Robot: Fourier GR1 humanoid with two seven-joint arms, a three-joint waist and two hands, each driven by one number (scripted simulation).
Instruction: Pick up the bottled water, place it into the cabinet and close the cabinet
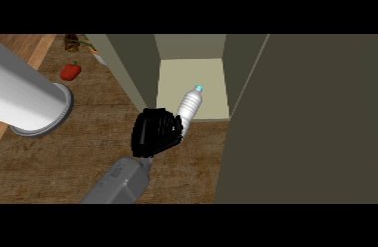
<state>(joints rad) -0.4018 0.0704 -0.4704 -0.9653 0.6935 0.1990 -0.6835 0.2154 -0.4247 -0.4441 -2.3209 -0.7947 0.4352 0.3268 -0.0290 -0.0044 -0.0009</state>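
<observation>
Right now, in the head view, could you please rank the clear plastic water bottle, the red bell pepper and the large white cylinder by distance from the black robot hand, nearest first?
1. Clear plastic water bottle with a blue cap: held in the black robot hand, its top tilted toward the open cabinet.
2. Large white cylinder: at the left edge of the counter.
3. Red bell pepper: upper left, farther back.

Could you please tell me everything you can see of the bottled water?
The bottled water is a slim, clear-white bottle with a pale blue cap, leaning with its cap up and away toward the open cabinet. Its lower part is hidden in the curled black hand, which grips it just at the cabinet's front edge.
</observation>
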